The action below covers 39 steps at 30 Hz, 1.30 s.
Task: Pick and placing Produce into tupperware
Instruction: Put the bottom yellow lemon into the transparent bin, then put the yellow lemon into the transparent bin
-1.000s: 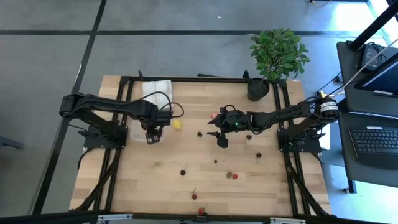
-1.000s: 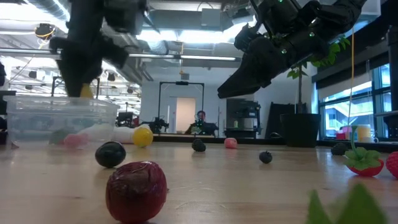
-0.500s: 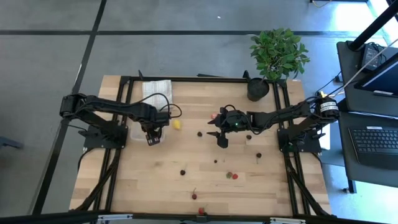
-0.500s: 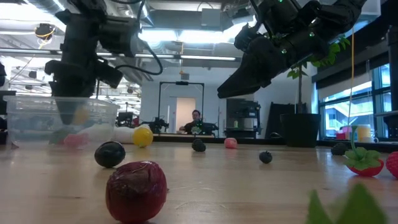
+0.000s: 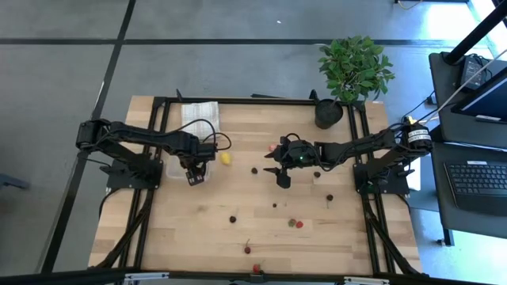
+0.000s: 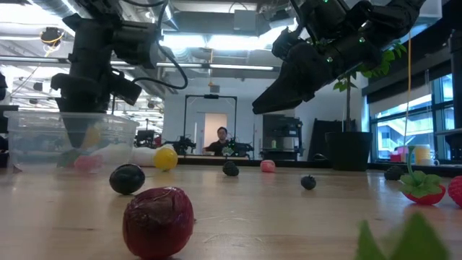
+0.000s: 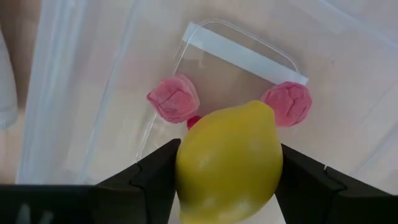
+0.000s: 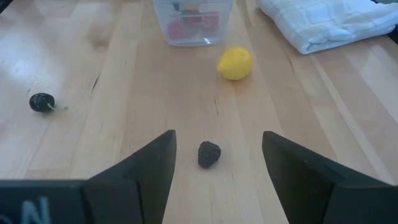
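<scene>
Your left pincer (image 7: 227, 186) holds the lemon (image 7: 229, 163) inside the tupperware (image 7: 205, 81); it looks light, smooth and rounded, so grip its middle.

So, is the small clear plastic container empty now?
No. The clear plastic container has two pink fruit pieces on its floor.

Lemon (image 7: 229, 163) between left fingers (image 7: 155, 180) inside tupperware (image 7: 239, 55); second lemon (image 5: 226, 158) beside it.
</scene>
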Available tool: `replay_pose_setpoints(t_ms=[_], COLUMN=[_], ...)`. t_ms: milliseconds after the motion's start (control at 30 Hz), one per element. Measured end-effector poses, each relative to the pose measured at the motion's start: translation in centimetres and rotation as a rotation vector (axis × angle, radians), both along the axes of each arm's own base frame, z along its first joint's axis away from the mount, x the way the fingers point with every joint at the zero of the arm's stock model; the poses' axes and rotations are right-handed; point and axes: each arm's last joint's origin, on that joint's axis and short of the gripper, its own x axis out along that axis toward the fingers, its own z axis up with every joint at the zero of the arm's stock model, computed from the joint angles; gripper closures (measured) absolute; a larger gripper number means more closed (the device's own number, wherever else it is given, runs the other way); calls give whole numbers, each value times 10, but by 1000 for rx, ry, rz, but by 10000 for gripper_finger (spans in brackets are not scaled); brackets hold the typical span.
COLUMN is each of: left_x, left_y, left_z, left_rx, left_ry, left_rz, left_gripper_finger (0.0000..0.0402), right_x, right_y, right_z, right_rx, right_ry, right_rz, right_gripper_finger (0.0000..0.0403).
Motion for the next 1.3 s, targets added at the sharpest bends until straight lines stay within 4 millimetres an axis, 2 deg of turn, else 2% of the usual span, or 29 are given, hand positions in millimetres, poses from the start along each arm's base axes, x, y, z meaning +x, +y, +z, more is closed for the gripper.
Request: replay_pose_setpoints(t_ms=[700,1067,1200,1300], left_x=[0,12,25,39], left_y=[-1,1,4,8], left_z=[1,40,59,70], left_rx=[-3,-6,55,164], left_ry=[6,-10,-105,-227], left_rz=[5,-40,-102,-100], left_gripper_finger=[162,164,165,169], right_x=[0,0,0,0], right_y=[0,0,0,0], right_z=[0,0,0,0], right_rx=[0,0,-2,-3], right_ry=[0,0,0,0], right_rz=[0,0,2,2], right_gripper_finger=[163,163,163,163])
